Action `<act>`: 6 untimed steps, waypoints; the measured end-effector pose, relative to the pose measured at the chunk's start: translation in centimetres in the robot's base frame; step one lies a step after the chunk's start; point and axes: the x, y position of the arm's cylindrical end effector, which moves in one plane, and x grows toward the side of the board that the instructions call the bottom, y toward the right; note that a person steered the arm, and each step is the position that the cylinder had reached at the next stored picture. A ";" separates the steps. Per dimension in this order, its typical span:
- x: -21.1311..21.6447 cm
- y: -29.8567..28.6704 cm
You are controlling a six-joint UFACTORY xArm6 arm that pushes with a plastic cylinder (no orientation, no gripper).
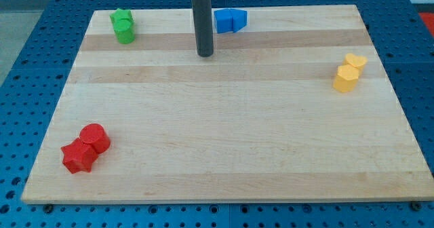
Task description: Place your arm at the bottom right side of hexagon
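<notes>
My tip [205, 54] rests on the wooden board [224, 133] near the view's top centre. Two blue blocks stand just above and right of it, a squarish one [223, 21] and a second one touching it [237, 17]. Two yellow blocks touch at the view's right: a faceted, possibly hexagonal prism [345, 79] and an irregular one [355, 60] above it. Two red blocks touch at the bottom left: a rounded or faceted prism [95, 138] and a star-like one [78, 157]. My tip is far from both the yellow and the red pairs.
Two green blocks touch at the top left corner, a star-like one [121, 16] and a rounded one [125, 32]. The board lies on a blue perforated table [27, 85]. The rod's shaft [203, 17] rises out of the view's top.
</notes>
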 end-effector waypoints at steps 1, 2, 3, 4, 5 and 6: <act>3.7 0.5; 7.7 2.8; 11.5 6.7; 13.9 12.7; 14.2 20.0; 14.0 25.3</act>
